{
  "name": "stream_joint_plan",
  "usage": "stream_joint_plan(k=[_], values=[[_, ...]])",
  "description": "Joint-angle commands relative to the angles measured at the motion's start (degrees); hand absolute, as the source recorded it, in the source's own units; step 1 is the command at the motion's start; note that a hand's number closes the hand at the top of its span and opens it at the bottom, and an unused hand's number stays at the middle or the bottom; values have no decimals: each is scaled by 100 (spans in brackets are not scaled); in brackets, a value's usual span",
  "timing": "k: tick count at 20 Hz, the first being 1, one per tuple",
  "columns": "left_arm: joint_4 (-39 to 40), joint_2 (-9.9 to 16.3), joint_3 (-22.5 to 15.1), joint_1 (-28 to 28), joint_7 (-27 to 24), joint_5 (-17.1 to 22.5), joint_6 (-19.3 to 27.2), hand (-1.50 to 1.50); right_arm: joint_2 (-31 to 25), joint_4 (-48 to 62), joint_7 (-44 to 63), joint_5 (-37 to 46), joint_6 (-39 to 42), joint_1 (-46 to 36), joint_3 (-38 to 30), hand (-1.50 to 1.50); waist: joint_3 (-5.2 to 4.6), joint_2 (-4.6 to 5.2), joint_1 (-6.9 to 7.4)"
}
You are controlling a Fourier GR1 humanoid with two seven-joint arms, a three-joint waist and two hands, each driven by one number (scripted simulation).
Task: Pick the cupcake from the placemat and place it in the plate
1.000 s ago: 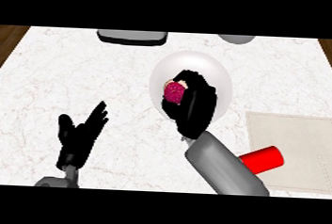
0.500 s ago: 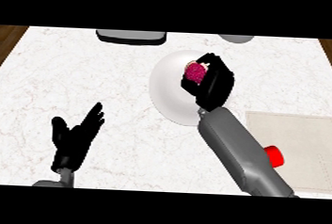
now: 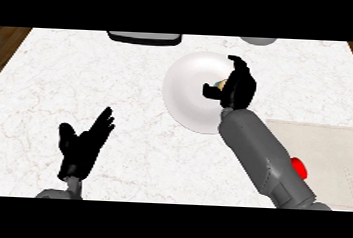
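Right robot hand over plate — cupcake under it

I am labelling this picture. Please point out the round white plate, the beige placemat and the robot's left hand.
Round white plate (image 3: 187, 86), head view: bare inner surface, left part.
Beige placemat (image 3: 326, 147), head view: its flat middle.
Left hand (image 3: 78, 146), head view: its palm.

You are looking at a kitchen counter: a white marble-veined counter top with dark wood showing past its left edge. A white plate and a pale placemat lie on it, and a dark tray-like item sits at the far edge.
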Motion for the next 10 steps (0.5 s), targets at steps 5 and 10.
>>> stream_joint_plan(k=[5, 10], values=[[317, 13, 106, -111, -147, 7, -49, 0, -114, -285, -2576, -1745, 406, 53, -903, -150, 7, 21, -34], [62, 111, 123, 65, -143, 89, -175, 0, 117, -600, -3927, -2532, -72, 320, -1588, -150, 6, -9, -35]])
